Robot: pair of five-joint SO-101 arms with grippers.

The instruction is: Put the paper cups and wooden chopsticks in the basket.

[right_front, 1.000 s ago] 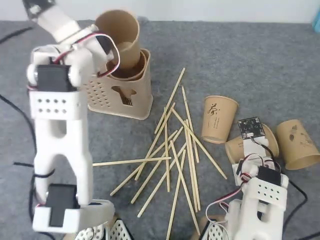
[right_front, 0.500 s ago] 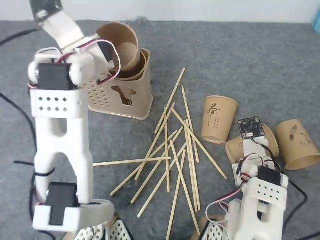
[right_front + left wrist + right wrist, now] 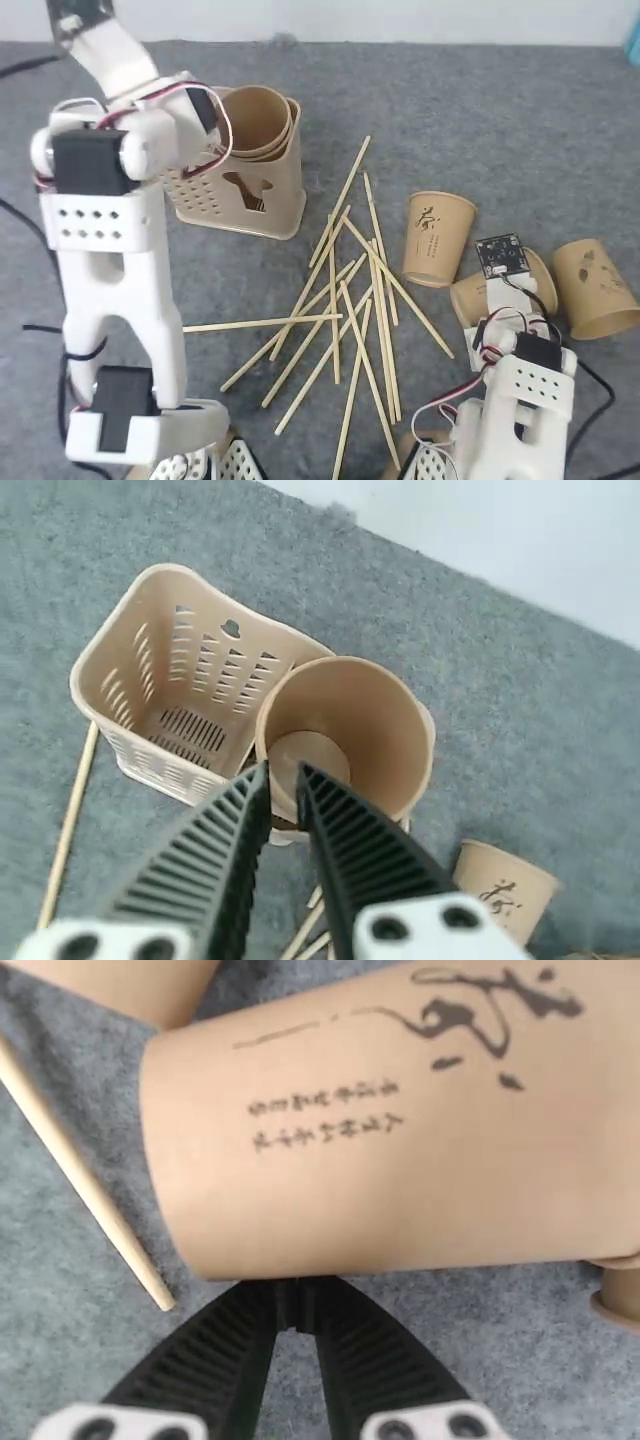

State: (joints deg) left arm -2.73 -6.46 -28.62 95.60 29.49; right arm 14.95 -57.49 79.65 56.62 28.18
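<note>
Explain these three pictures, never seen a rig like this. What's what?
Two small white robot arms sit at a grey table. The high view looks down from a fixed camera; the other two come from cameras on each arm's wrist, so the black ribbed fingers there are its own. The left gripper pinches the wall of a paper cup standing in the beige basket. The right gripper is shut, empty, beside a lying cup. Loose wooden chopsticks and three cups lie on the table.
</note>
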